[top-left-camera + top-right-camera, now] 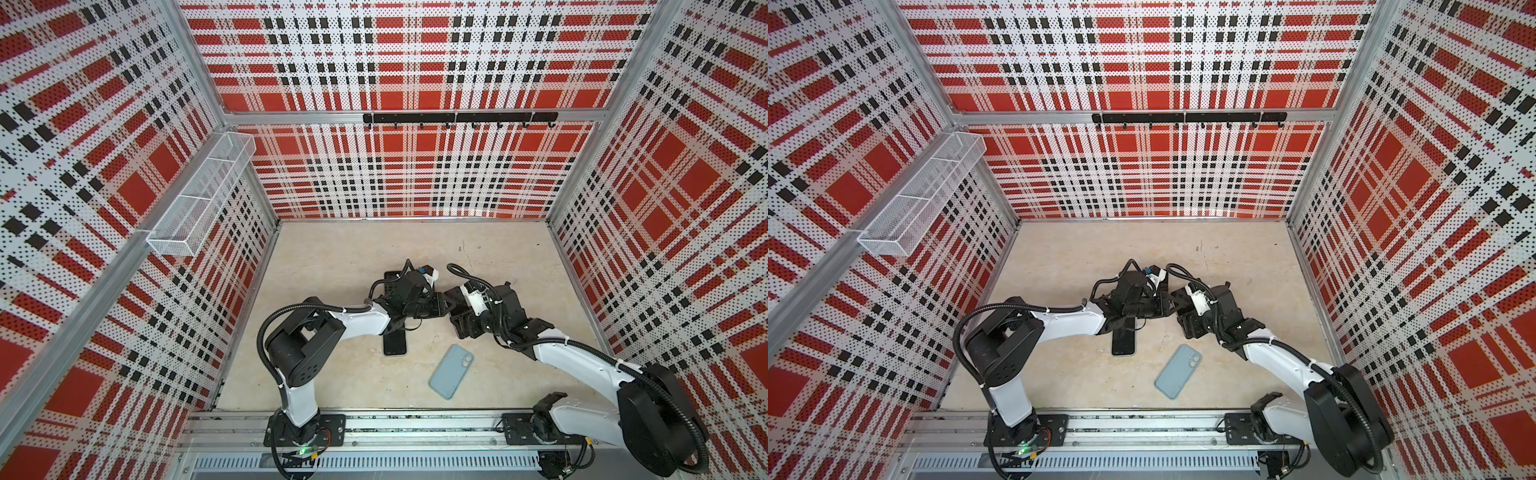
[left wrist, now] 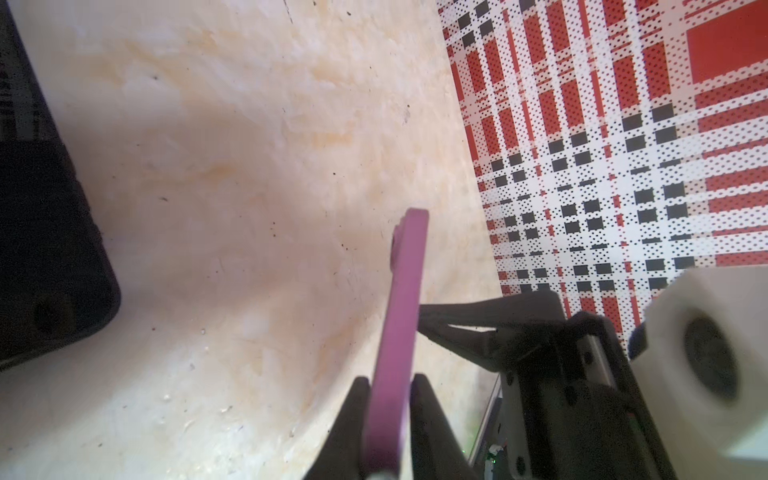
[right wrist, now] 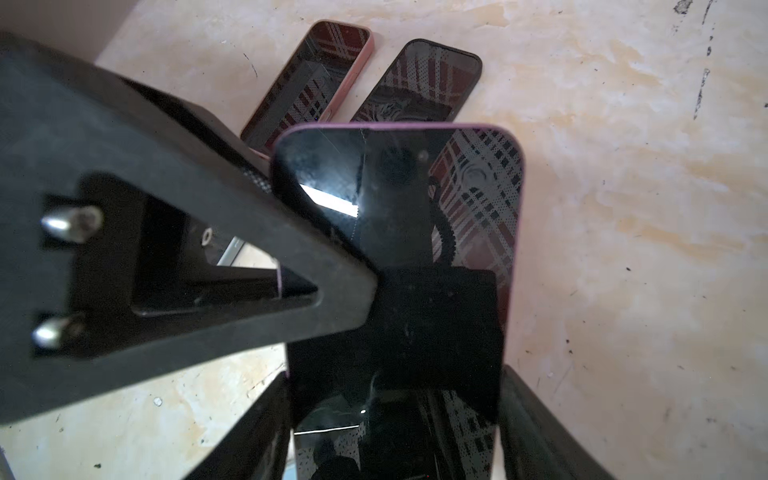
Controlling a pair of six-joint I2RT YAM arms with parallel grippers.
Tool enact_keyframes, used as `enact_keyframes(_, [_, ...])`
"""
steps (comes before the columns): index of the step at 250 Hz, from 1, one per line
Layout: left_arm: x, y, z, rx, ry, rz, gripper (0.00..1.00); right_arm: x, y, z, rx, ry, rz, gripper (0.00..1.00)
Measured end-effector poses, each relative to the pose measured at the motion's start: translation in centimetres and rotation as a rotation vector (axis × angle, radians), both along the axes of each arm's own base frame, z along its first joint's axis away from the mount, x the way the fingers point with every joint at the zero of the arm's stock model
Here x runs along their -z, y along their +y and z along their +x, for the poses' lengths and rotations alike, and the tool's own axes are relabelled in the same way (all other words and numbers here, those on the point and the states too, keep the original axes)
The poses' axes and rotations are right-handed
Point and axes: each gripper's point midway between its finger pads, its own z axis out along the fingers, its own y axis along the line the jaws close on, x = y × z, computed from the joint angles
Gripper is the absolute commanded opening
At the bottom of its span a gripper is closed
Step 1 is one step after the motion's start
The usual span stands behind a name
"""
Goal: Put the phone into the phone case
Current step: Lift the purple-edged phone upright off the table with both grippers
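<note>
While left gripper [image 2: 390, 399] pinched the purple phone [image 3: 478, 187] flat, right gripper [image 3: 395, 424] clamped its edges, beyond blue phone case [image 1: 451, 371].

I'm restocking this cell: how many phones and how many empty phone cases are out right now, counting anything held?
Phones: 3 (purple-edged phone, pink-edged phone, black-edged phone)
Empty cases: 1 (light blue phone case)
Total: 4
</note>
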Motion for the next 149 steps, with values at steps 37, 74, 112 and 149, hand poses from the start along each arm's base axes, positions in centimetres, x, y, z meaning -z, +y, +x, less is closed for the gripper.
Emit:
enact_keyframes(37, [0.1, 0.1, 0.3, -0.020, -0.001, -0.003, 0.03, -0.2, -0.1, 0.3, 0.017, -0.006, 0.004, 0.51])
enact_keyframes(74, [0.8, 0.9, 0.6, -0.052, 0.042, -0.009, 0.01, -1.6, -0.4, 0.7, 0.051, -0.051, 0.017, 0.62])
enact_keyframes(112, [-0.5, 2.0, 1.4, -0.088, 0.046, -0.035, 0.01, -5.3, -1.1, 0.6, 0.093, -0.143, 0.065, 0.71])
enact_keyframes(149, [-4.7, 3.8, 3.0, -0.133, -0.017, -0.101, 0.01, -9.8, -1.9, -0.3, 0.129, -0.203, 0.141, 0.80])
